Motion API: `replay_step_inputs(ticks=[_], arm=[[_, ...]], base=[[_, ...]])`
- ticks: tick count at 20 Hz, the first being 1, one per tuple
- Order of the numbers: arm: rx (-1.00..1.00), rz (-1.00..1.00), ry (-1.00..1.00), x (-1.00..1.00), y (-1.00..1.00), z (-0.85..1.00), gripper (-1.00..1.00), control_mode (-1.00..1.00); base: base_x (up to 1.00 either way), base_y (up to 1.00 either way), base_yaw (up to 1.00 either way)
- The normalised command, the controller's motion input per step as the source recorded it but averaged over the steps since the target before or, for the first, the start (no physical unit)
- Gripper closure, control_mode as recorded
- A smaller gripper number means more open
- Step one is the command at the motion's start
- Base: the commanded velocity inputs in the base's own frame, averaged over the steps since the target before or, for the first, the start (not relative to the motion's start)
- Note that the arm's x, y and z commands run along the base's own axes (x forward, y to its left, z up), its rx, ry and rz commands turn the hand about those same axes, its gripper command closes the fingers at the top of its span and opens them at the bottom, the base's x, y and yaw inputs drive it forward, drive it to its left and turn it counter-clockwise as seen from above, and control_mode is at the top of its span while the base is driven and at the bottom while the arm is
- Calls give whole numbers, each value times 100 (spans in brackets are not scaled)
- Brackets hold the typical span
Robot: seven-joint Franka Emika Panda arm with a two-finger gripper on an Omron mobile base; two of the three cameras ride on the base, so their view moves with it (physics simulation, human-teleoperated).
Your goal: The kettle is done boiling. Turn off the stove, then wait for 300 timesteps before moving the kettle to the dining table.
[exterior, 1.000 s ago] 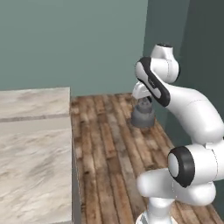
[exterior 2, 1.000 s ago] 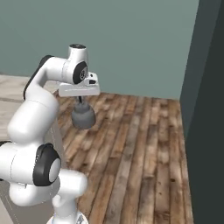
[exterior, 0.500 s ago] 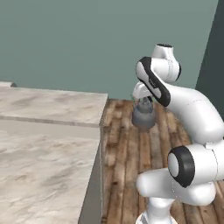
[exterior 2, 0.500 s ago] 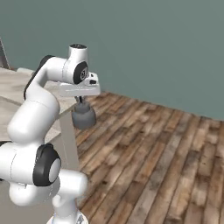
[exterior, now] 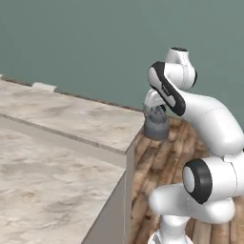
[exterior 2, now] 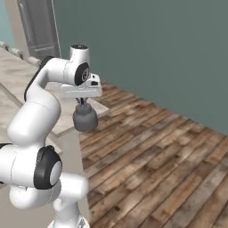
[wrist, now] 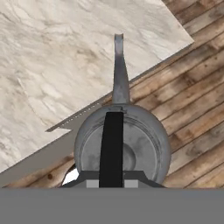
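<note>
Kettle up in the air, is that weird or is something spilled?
Nothing looks spilled or broken. The kettle hangs level from the pincer by its handle, over the wooden floor beside the marble table's corner. It is being carried, not dropped.

1. Arm (exterior: pixel 205 119) — glossy white shell, rounded tubular links swelling at each joint.
2. Joints: dark grey to black discs and bands set into the white; one large round black cap low on the arm (exterior 2: pixel 46 173), a smaller one near the wrist.
3. Top link ends in a flat dark cap.
4. Hand block behind the gripper (exterior 2: pixel 82 103) — white, flat and boxy, with small dark marks on its face.
5. Fingers are short and dark.
6. Base: bulbous white pedestal.
</note>
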Motion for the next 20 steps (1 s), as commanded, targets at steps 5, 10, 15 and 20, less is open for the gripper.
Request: replay_step_inputs(ticks=[5, 10, 15, 20], arm=[[0, 0, 0, 0, 0, 0, 100, 100], [0, 0, 0, 0, 0, 0, 100, 100], [0, 0, 0, 0, 0, 0, 100, 100], [0, 0, 0, 0, 0, 0, 100, 100]], base=[[64, -36, 50], [61, -36, 51], [60, -35, 52], [48, -37, 53]])
